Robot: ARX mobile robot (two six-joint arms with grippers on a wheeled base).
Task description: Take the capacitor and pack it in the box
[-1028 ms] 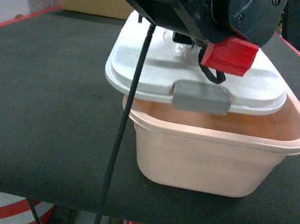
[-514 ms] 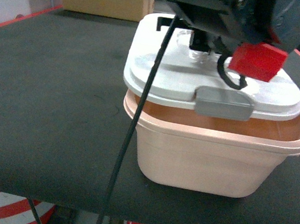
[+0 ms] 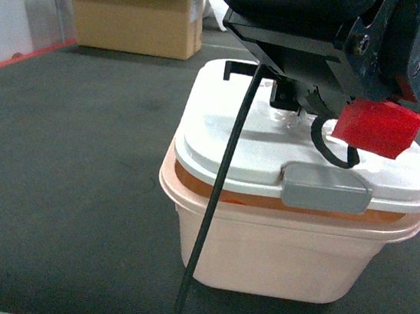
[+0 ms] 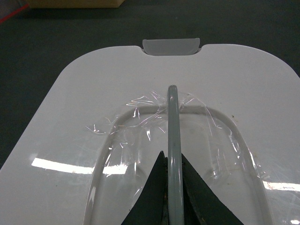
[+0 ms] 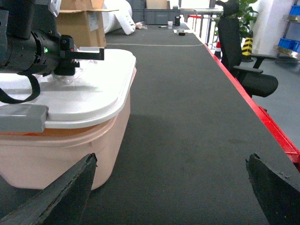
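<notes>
The pale pink box [image 3: 260,249] stands on the dark table mat. Its white lid [image 3: 235,141] lies over the opening, with a thin orange gap showing under the front edge. My left gripper [image 3: 288,101] reaches down from above onto the lid. In the left wrist view the left gripper [image 4: 172,153] is shut on the lid's grey handle [image 4: 172,117]. The right gripper [image 5: 172,159] is open and holds nothing, low over the mat to the right of the box [image 5: 56,154]. No capacitor is in view; the box's inside is hidden by the lid.
A grey clasp [image 3: 326,189] hangs at the lid's front edge, another at the far edge [image 4: 171,47]. A brown cardboard carton [image 3: 136,12] stands at the back left. The table's red edge [image 5: 262,117] and an office chair [image 5: 243,61] lie to the right.
The left gripper has carried the lid to the right and down: it hung off to the left with the box's inside showing, and now it covers the opening.
</notes>
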